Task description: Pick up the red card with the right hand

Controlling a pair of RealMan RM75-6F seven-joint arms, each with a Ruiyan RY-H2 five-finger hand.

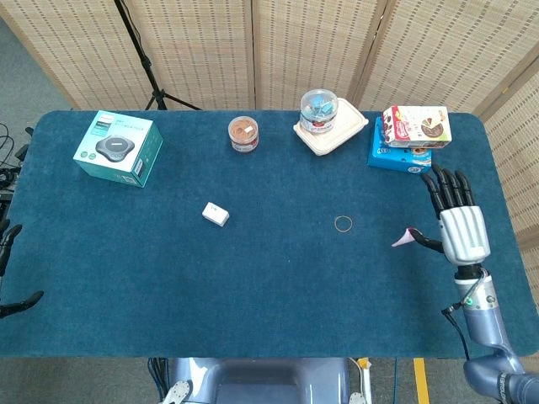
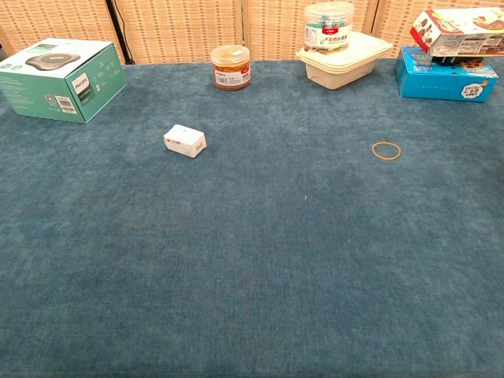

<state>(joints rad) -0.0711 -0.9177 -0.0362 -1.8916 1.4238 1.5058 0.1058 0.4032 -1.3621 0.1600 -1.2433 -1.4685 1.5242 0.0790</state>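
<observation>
Blue table point(image 1: 253, 278): carpeted, bearing everything.
Right hand point(image 1: 459, 227): near the table's right edge, long fingers point(image 1: 446, 187) spread, the red card stuck to the thumb tip.
Red card point(image 1: 402, 238): lifted, sticking out left of the hand.
Rubber band point(image 1: 343, 223): flat, left of the card.

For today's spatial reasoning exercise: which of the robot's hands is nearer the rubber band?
Right. The right hand, with the red card stuck to its thumb tip, is to the right of the rubber band. The left hand shows at the left edge of the head view.
</observation>
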